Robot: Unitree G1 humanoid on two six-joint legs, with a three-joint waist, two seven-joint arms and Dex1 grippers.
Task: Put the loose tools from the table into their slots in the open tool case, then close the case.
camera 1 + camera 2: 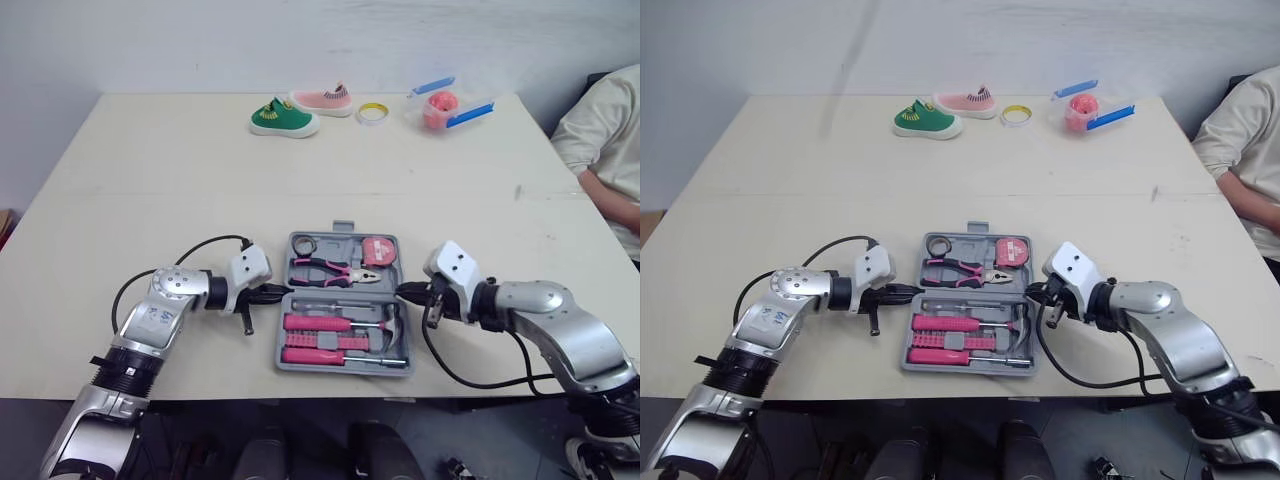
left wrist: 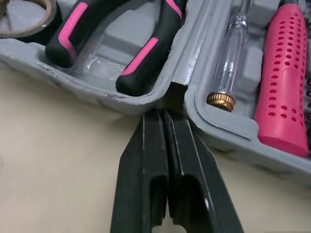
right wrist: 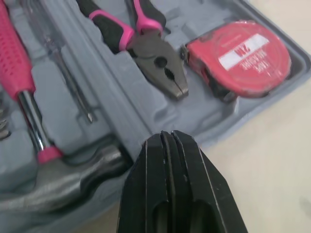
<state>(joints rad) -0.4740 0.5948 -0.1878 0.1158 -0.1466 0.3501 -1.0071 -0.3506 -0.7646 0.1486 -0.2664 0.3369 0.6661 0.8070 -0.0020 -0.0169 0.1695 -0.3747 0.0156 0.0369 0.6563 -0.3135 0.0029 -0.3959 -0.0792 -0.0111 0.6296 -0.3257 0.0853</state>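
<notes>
The grey tool case (image 1: 344, 229) lies open near the table's front edge. Its far half holds a tape roll (image 1: 305, 244), black-and-pink pliers (image 1: 330, 270) and a red tape measure (image 1: 379, 251). Its near half holds a pink-handled screwdriver (image 1: 320, 323), a clear tester screwdriver (image 2: 233, 53) and a hammer (image 1: 392, 322). My left gripper (image 1: 283, 293) is shut on nothing, its tip (image 2: 165, 116) against the case's left side at the hinge line. My right gripper (image 1: 402, 292) is also shut and empty, its tip (image 3: 167, 138) at the case's right side beside the hammer head (image 3: 63, 184).
At the table's far edge lie a green shoe (image 1: 283, 118), a pink shoe (image 1: 323, 101), a yellow tape ring (image 1: 373, 113) and a pink item with blue clips (image 1: 441, 108). A person (image 1: 605, 140) sits at the far right.
</notes>
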